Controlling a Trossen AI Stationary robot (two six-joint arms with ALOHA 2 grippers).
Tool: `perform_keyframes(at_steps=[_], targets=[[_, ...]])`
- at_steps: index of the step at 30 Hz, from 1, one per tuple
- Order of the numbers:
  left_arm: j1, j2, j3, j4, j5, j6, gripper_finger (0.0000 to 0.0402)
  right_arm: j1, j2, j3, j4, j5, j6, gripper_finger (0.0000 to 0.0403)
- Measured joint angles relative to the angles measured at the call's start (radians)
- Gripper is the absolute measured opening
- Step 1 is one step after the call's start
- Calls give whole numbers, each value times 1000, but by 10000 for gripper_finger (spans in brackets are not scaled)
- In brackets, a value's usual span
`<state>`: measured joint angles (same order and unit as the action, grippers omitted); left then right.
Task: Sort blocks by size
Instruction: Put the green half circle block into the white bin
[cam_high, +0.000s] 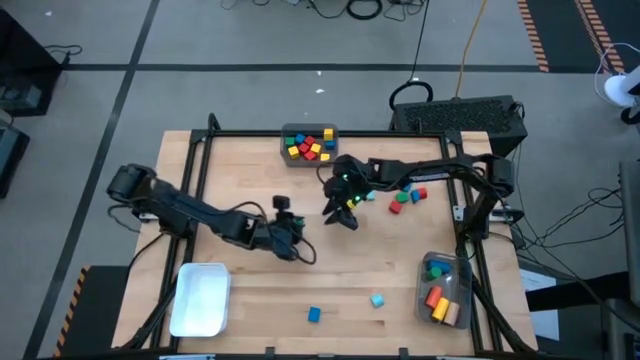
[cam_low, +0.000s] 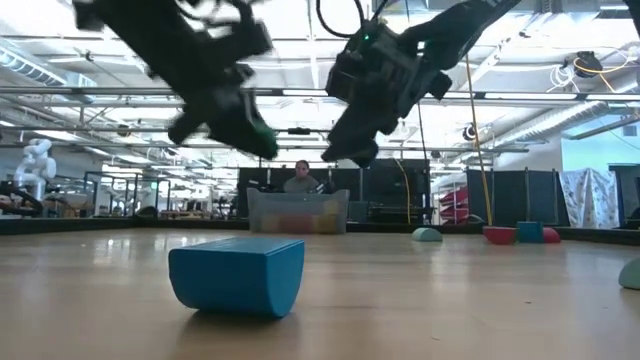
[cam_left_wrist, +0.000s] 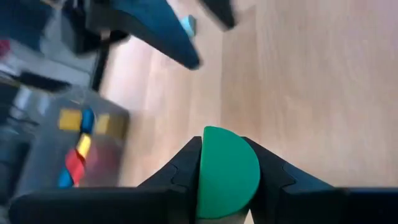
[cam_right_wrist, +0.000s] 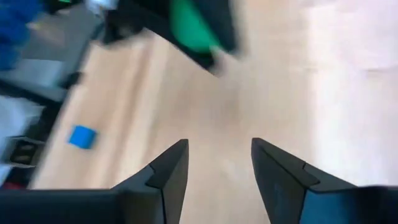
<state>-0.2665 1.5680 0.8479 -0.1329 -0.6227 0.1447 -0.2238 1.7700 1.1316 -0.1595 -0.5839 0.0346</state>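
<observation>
From above, the left gripper (cam_high: 296, 240) is hanging over the middle of the table (cam_high: 260, 180), and the right gripper (cam_high: 340, 212) is hovering just at its two o'clock. The grey bin (cam_high: 310, 146) at the table's twelve o'clock is holding red, yellow and blue blocks (cam_high: 309, 146). The clear bin (cam_high: 446, 290) at four o'clock is carrying orange, yellow and blue bars (cam_high: 437, 298). The white bin (cam_high: 200, 298) is sitting at eight o'clock. Loose blocks (cam_high: 405, 198) are lying at two o'clock, with a blue cube (cam_high: 314, 315) and a cyan block (cam_high: 377, 300) near the six o'clock edge.

Down at table level, a blue block (cam_low: 237, 274) with rounded ends is lying in the foreground. Both grippers are hanging well clear of the wood, with the grey bin far back and a person (cam_low: 301, 177) sitting behind it.

On the left wrist, the fingers (cam_left_wrist: 180, 169) are pinching a green block (cam_left_wrist: 227, 169), rounded on top, squarely between them. The grey bin is showing beyond.

On the right wrist, the jaws are standing spread with only bare wood between them. The left gripper is appearing ahead with the green block in its tips, and the blue cube is resting on the table well apart.
</observation>
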Motion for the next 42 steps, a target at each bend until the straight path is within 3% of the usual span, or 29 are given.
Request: perform_keyframes(at_steps=[6, 10, 14, 21, 28, 32, 36, 42], targets=[[-55, -138, 16, -290, 96, -301, 93, 58, -15, 0, 9, 84, -17, 160], [-99, -204, 64, -469, 253, -521, 94, 99, -14, 0, 19, 208, -15, 160], [-157, -242, 116, -580, 442, -674, 94, 154, -14, -1, 54, 262, 14, 160], [-276, -243, 128, -753, 592, -858, 94, 266, -12, -96, 294, 323, 82, 160], [-404, -242, 128, -860, 668, -1023, 95, 341, -12, -148, 346, 324, 80, 160], [-488, -242, 128, -864, 738, -1131, 95, 379, -12, -174, 470, 323, 78, 160], [-587, -242, 128, -862, 745, -1259, 95, 423, -12, -177, 526, 339, 82, 160], [-716, -242, 128, -861, 657, -1411, 95, 488, -11, -177, 580, 572, 69, 160]])
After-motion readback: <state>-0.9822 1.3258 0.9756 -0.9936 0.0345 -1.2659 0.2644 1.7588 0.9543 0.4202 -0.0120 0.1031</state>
